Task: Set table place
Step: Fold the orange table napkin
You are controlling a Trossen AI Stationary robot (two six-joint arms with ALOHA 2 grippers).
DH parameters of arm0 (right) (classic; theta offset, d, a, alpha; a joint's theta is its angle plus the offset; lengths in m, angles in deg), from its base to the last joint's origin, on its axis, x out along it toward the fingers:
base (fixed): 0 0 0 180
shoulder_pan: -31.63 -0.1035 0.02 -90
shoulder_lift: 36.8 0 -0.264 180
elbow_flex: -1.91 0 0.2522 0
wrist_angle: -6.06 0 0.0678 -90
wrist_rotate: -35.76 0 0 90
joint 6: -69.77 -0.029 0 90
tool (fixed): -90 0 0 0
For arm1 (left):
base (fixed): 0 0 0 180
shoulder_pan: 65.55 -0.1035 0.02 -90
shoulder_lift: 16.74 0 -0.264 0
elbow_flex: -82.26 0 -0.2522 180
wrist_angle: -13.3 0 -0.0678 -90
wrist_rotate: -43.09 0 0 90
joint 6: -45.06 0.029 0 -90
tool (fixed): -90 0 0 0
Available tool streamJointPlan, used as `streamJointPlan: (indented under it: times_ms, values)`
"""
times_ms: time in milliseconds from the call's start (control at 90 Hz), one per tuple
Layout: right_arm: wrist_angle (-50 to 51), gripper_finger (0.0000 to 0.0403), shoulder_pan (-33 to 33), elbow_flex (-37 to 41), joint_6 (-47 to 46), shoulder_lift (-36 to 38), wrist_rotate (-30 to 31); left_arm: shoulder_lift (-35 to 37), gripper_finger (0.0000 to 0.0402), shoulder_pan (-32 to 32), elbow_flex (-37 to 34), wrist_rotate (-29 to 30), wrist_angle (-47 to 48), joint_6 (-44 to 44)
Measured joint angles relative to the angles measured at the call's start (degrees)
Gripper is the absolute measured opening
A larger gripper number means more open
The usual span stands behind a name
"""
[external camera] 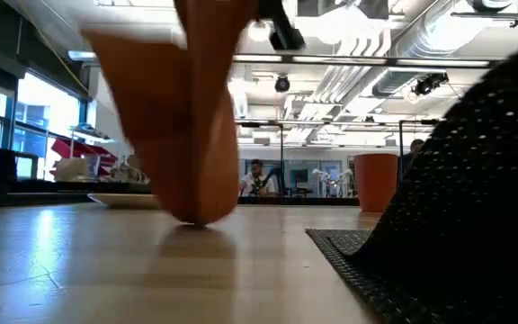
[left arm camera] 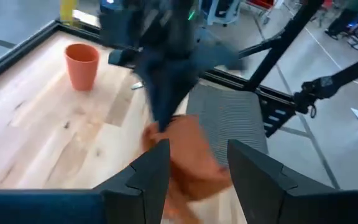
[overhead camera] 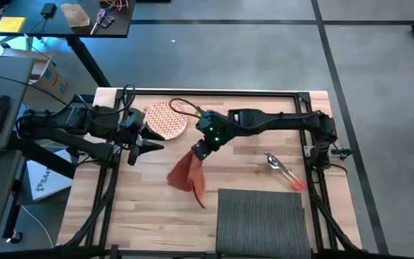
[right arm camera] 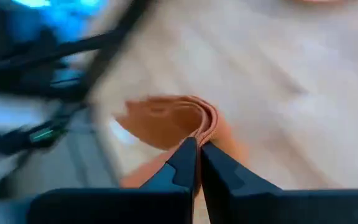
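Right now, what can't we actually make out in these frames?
- Placemat: the high view's bottom edge cuts off its near side.
- Plate: the left gripper and arm cover part of it, high view.
- Utensils: too small to tell types, high view.
- Napkin held by right gripper: blurred in right wrist view; covers the low view's upper left, hiding what's behind.

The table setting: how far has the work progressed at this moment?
Done: only the placemat lies at the table's near edge, bare. In hand: the right end effector is shut on the orange napkin, which hangs touching the wood. Left: plate, cutlery and cup remain off the mat. The left end effector waits open.
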Motion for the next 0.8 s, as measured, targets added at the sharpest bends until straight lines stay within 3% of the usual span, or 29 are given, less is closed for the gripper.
streamJointPlan:
  times_ms: [256, 389, 644, 800]
  values:
    - [-17.7, 0.0003, 5.0, 16.7, -12.6, -1.1, -1.0, -0.5, 0.0145, 0.0, 0.0, 1.0, 2.3, -0.5]
    - [-22.8, 0.004, 6.7, 20.8, -14.2, -1.2, -3.8, -0.7, 0.0145, 0.0, 0.0, 1.2, 2.2, -1.1]
    - [-18.8, 0.0172, 7.5, 16.9, -5.8, -1.2, -4.6, -1.2, 0.0145, 0.0, 0.0, 2.3, 2.3, -3.0]
    - [-9.7, 0.0204, 6.6, 11.5, 1.2, -1.0, -3.4, -1.2, 0.0145, 0.0, 0.0, 2.4, 2.3, -3.0]
